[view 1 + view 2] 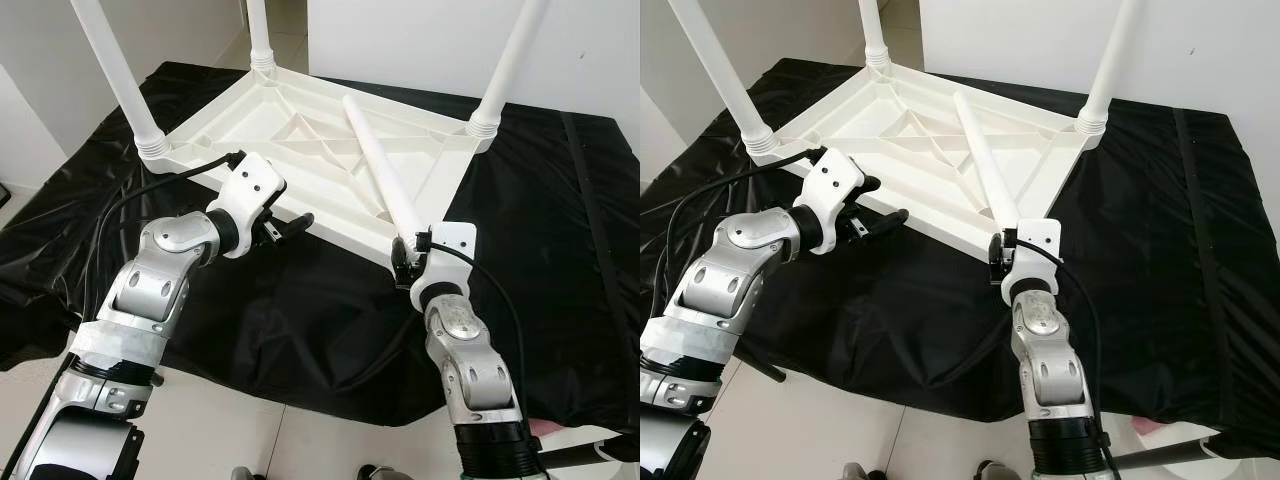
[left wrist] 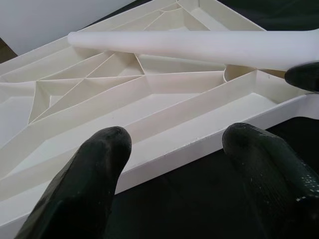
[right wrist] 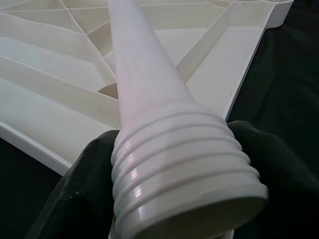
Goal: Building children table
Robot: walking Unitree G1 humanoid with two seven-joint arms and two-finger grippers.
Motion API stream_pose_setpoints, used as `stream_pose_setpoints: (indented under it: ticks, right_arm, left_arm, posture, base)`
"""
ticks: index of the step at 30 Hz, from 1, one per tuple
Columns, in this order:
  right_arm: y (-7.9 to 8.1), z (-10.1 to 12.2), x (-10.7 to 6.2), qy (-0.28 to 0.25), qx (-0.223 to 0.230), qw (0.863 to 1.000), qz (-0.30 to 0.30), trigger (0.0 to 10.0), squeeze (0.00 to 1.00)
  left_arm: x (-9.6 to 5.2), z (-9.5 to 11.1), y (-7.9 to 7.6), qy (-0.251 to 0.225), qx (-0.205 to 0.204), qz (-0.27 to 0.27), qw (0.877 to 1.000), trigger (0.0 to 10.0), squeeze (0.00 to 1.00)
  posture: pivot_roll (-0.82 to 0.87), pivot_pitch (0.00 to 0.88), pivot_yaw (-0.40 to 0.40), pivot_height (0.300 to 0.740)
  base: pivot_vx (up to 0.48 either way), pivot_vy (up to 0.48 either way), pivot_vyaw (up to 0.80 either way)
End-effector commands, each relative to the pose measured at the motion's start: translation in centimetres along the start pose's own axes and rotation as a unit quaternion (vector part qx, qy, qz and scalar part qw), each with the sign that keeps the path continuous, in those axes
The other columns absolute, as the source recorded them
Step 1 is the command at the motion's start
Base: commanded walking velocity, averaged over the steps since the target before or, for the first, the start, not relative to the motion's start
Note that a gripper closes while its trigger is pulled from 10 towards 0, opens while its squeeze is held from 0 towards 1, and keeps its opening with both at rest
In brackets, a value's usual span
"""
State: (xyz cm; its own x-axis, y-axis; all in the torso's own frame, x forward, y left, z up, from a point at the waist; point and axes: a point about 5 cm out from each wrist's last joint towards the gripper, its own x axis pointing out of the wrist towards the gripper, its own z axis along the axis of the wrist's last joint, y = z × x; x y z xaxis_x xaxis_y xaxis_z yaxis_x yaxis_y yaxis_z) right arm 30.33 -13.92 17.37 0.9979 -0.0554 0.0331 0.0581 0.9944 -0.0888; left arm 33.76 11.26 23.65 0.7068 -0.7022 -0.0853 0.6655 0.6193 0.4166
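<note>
Upright legs (image 1: 110,70) cropped above

The place looked like a plain indoor room, perhaps in a home: bare white walls (image 1: 420,40), a pale tiled floor (image 1: 240,430), and a crinkled black plastic sheet (image 1: 560,250) spread beneath an upturned white plastic children's table (image 1: 300,140) being assembled.
</note>
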Motion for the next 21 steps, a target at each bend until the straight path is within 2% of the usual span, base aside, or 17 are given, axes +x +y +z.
stream_pose_setpoints:
  ticks: [1, 3, 4, 5, 6, 8, 10, 11, 12, 13, 18, 19, 20, 21]
  right_arm:
    - [0.0, 0.0, 0.1, 0.003, 0.007, 1.0, 0.004, 0.0, 0.0]
    - [0.0, 0.3, 0.2, -0.004, 0.014, 1.0, 0.011, 0.0, 0.0]
    - [0.1, 1.2, 0.2, -0.023, 0.026, 0.999, 0.027, 1.2, 0.0]
    - [0.1, 1.2, 0.2, -0.023, 0.026, 0.999, 0.027, 1.2, 0.0]
    - [0.2, 3.1, 0.1, -0.074, 0.043, 0.995, 0.056, 10.0, 0.0]
    - [0.1, 5.0, -0.2, -0.127, 0.052, 0.988, 0.074, 10.0, 0.0]
    - [0.0, 5.6, -0.4, -0.145, 0.053, 0.985, 0.079, 10.0, 0.0]
    - [-0.2, 6.6, -0.4, -0.166, 0.047, 0.982, 0.08, 10.0, 0.0]
    - [-0.4, 8.5, -0.6, -0.204, 0.026, 0.975, 0.086, 10.0, 0.0]
    - [-0.5, 9.0, -0.7, -0.214, 0.018, 0.973, 0.089, 10.0, 0.0]
    - [-0.1, 9.3, -0.9, -0.226, 0.008, 0.969, 0.104, 10.0, 0.0]
    - [0.3, 9.3, -1.1, -0.232, -0.009, 0.966, 0.114, 10.0, 0.0]
    - [0.3, 9.3, -1.1, -0.232, -0.009, 0.966, 0.114, 10.0, 0.0]
    - [1.0, 9.0, -1.4, -0.239, -0.034, 0.961, 0.132, 10.0, 0.0]
  left_arm:
    - [-0.2, -0.1, 0.5, 0.003, 0.004, 0.029, 1.0, 10.0, 0.0]
    - [-0.2, 0.0, 0.5, 0.001, 0.003, 0.032, 0.999, 10.0, 0.0]
    - [-0.1, 0.2, 0.7, -0.003, -0.002, 0.04, 0.999, 10.0, 0.0]
    - [-0.1, 0.2, 0.7, -0.003, -0.002, 0.04, 0.999, 10.0, 0.0]
    - [-0.1, 0.7, 1.2, -0.018, -0.029, 0.057, 0.998, 10.0, 0.0]
    - [-0.1, 1.3, 1.7, -0.039, -0.067, 0.07, 0.995, 10.0, 0.0]
    - [-0.1, 1.5, 1.9, -0.047, -0.081, 0.074, 0.993, 10.0, 0.0]
    - [-0.1, 2.0, 2.5, -0.057, -0.101, 0.089, 0.989, 10.0, 0.0]
    - [-0.2, 3.0, 3.9, -0.082, -0.15, 0.116, 0.979, 10.0, 0.0]
    - [-0.2, 3.3, 4.2, -0.089, -0.163, 0.12, 0.975, 10.0, 0.0]
    - [0.2, 4.4, 4.2, -0.114, -0.196, 0.101, 0.969, 10.0, 0.0]
    - [0.5, 4.6, 4.4, -0.119, -0.216, 0.103, 0.964, 10.0, 0.0]
    - [0.5, 4.6, 4.4, -0.119, -0.216, 0.103, 0.964, 10.0, 0.0]
    - [1.0, 5.1, 4.7, -0.13, -0.249, 0.096, 0.955, 10.0, 0.29]
  posture:
    - [-0.1, 0.139, 0.079, 0.74]
    - [-0.1, 0.139, 0.08, 0.74]
    - [-0.1, 0.139, 0.08, 0.74]
    - [-0.1, 0.139, 0.08, 0.74]
    - [-0.1, 0.139, 0.08, 0.74]
    - [-0.1, 0.139, 0.08, 0.74]
    - [-0.1, 0.139, 0.08, 0.74]
    - [-0.1, 0.139, 0.08, 0.74]
    - [-0.11, 0.137, 0.082, 0.74]
    - [-0.11, 0.137, 0.082, 0.74]
    - [-0.11, 0.134, 0.082, 0.74]
    - [-0.1, 0.132, 0.083, 0.74]
    - [-0.1, 0.132, 0.083, 0.74]
    - [-0.11, 0.133, 0.086, 0.74]
  base:
    - [0.0, 0.0, 0.0]
    - [0.0, 0.0, 0.0]
    - [0.0, 0.0, 0.0]
    - [0.0, 0.0, 0.0]
    - [0.0, 0.0, 0.0]
    - [0.0, 0.0, 0.0]
    - [0.0, 0.0, 0.0]
    - [0.0, 0.0, 0.0]
    - [0.0, 0.0, 0.0]
    - [0.0, 0.0, 0.0]
    - [0.0, 0.0, 0.0]
    - [0.0, 0.0, 0.0]
    - [0.0, 0.0, 0.0]
    - [0.0, 0.0, 0.0]
